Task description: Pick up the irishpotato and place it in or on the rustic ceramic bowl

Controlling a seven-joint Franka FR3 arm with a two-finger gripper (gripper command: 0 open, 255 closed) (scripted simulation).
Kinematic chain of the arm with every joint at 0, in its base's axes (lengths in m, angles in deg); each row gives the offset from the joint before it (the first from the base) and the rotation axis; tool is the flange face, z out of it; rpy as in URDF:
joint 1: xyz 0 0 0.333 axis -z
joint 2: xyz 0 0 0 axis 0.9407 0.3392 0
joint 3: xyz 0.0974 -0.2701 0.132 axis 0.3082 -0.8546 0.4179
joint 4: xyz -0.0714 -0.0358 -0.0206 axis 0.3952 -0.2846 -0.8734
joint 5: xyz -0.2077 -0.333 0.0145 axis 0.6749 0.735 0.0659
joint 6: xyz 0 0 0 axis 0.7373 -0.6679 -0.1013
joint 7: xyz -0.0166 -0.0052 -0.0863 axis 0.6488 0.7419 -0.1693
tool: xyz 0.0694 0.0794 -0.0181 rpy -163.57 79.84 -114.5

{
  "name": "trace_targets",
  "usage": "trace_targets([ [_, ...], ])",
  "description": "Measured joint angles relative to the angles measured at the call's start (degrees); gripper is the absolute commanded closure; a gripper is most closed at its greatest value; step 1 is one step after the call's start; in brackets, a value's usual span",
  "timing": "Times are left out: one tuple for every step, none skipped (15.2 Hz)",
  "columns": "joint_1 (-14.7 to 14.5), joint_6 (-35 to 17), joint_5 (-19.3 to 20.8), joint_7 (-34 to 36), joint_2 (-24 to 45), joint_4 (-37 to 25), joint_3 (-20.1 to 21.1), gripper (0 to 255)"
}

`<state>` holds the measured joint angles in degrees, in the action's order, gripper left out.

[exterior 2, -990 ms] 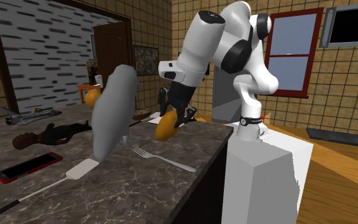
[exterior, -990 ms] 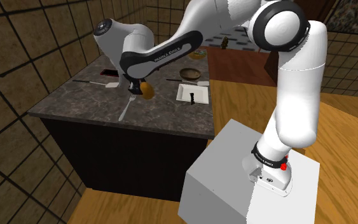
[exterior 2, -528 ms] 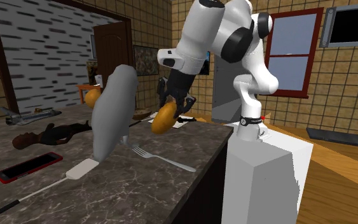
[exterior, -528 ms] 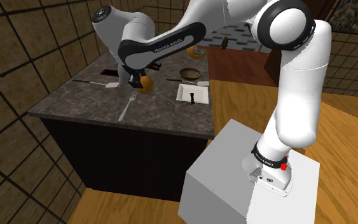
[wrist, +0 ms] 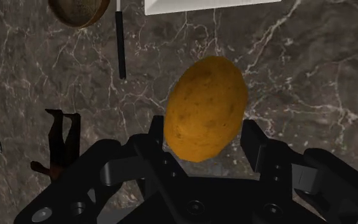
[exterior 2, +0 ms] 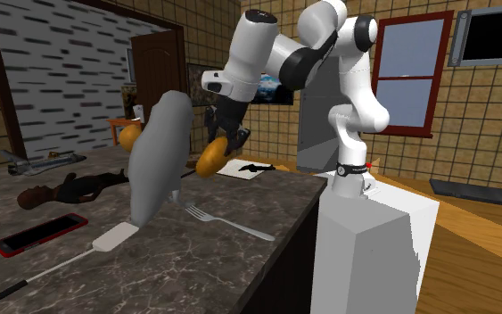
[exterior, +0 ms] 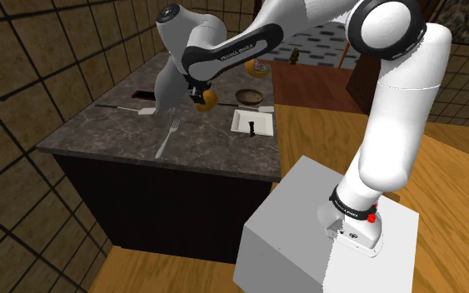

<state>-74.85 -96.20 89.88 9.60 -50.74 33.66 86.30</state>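
My black gripper [exterior: 200,94] is shut on an orange-brown potato [exterior: 207,100], carried in the air above the dark marble counter [exterior: 99,133]. From the second exterior view the potato [exterior 2: 209,159] hangs under the gripper [exterior 2: 223,143], next to a tall grey vase-like shape [exterior 2: 158,161]. The wrist view shows the potato [wrist: 206,108] clasped between the two fingers of the gripper [wrist: 206,139]. A tan bowl [exterior: 250,96] stands on the counter just beyond the potato toward the shoulder view's right. Part of the bowl [wrist: 79,11] also shows ahead of the fingers.
A white board [exterior: 253,123] with a small black item lies near the counter's right edge. A fork [exterior: 167,139] lies near the front edge. A spatula [exterior 2: 106,241], a red phone [exterior 2: 39,234] and a dark figure [exterior 2: 70,189] occupy the far end. A black-handled spatula [wrist: 120,44] lies beside the bowl.
The arm has lifted the potato higher and carried it away from the fork, toward the shoulder view's right and the bowl. The grip has stayed shut.
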Motion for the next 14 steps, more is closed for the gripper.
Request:
trace_targets([
  [0.89,-0.61,-0.11,-1.19,-0.67,0.57,-0.47,255],
  [1.72,-1.35,-0.11,-2.28,-1.01,0.96,-0.96,255],
  [2.66,-2.55,-0.04,-3.24,-1.45,1.92,-1.52,255],
  [3.53,-3.56,0.05,-4.23,-1.58,2.4,-2.07,255],
  [4.19,-4.08,0.02,-5.17,-1.72,2.52,-2.48,255],
  [4.97,-4.9,0.03,-6.12,-2.02,3.02,-2.95,255],
  [5.87,-5.85,0.09,-7.25,-2.06,3.26,-3.53,255],
  [6.73,-6.61,0.11,-8.44,-1.81,3.06,-4.1,255],
  [7.57,-7.5,0.09,-9.46,-2.12,3.62,-4.62,255],
  [8.32,-8.15,0.05,-10.5,-2.27,3.81,-5.08,255],
  [9.18,-8.85,0.0,-11.74,-2.2,3.68,-5.62,255],
  [9.93,-9.52,-0.06,-12.79,-2.17,3.73,-6.1,255],
  [10.8,-10.53,-0.03,-13.82,-1.98,3.9,-6.66,255],
  [11.62,-11.22,-0.14,-14.99,-1.89,3.82,-7.17,255],
])
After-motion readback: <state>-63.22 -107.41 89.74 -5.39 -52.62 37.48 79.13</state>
